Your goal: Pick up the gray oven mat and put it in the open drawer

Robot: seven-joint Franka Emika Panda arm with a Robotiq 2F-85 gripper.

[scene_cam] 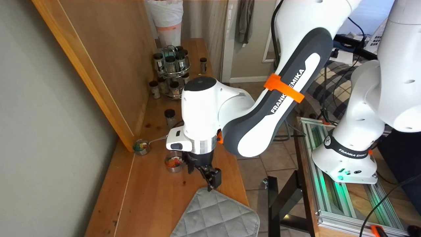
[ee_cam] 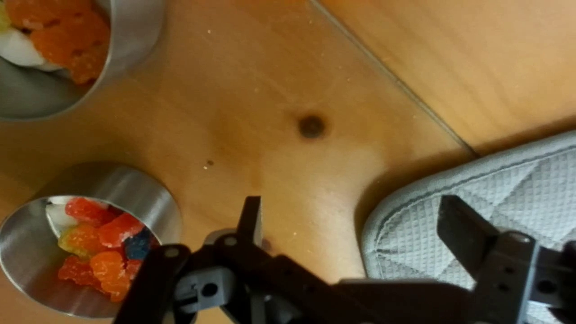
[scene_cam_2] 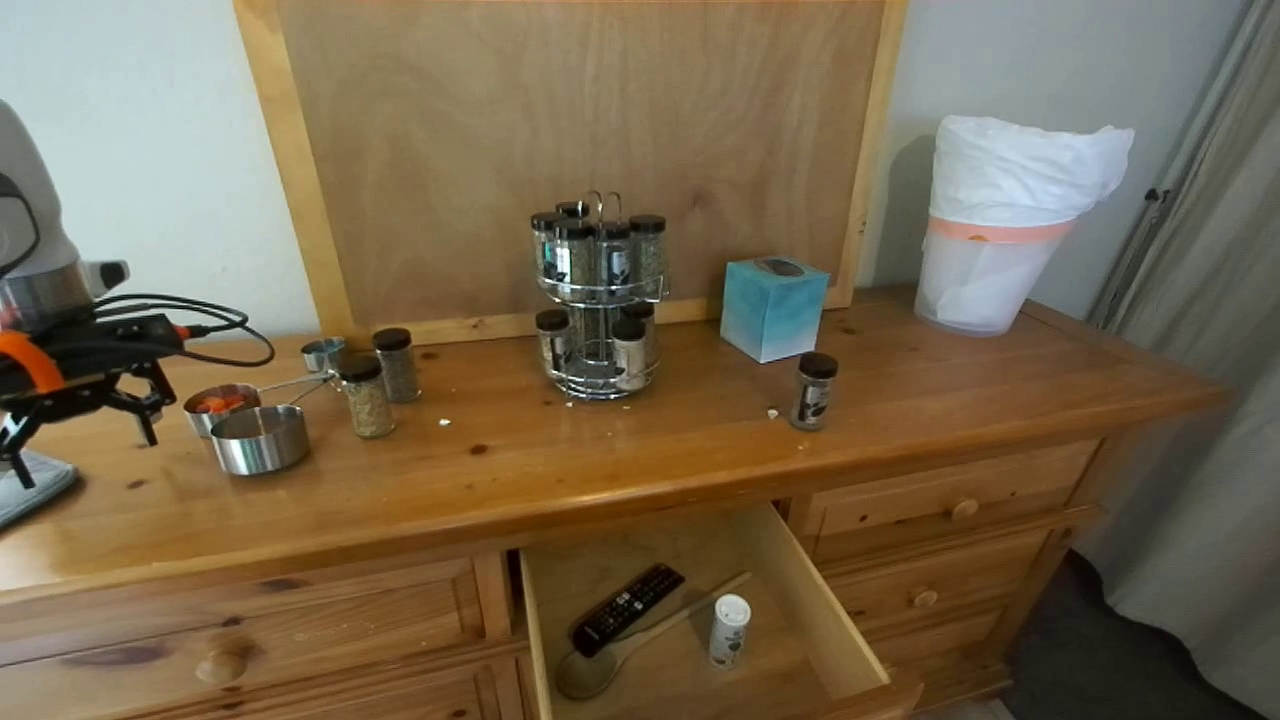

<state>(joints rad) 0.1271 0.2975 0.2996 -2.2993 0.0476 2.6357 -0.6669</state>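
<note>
The gray oven mat (scene_cam: 220, 214) lies flat on the wooden counter in an exterior view, cut off by the bottom edge. Its corner also shows in an exterior view (scene_cam_2: 45, 482) and at the right of the wrist view (ee_cam: 540, 189). My gripper (scene_cam: 201, 179) is open and empty above the counter at the mat's far corner. In the wrist view the fingers (ee_cam: 351, 200) stand wide apart, one over the mat and one over bare wood, with the mat's corner between them. The open drawer (scene_cam_2: 815, 605) shows in an exterior view, pulled out below the counter top.
Steel measuring cups, some with candy, stand near the gripper (ee_cam: 153, 202) (scene_cam_2: 260, 445). Spice jars and a two-tier spice rack (scene_cam_2: 600, 290) stand farther along, with a tissue box (scene_cam_2: 770, 310) and a bin (scene_cam_2: 990, 290). The drawer holds a remote (scene_cam_2: 628, 608), wooden spoon (scene_cam_2: 590, 672) and white shaker (scene_cam_2: 730, 630).
</note>
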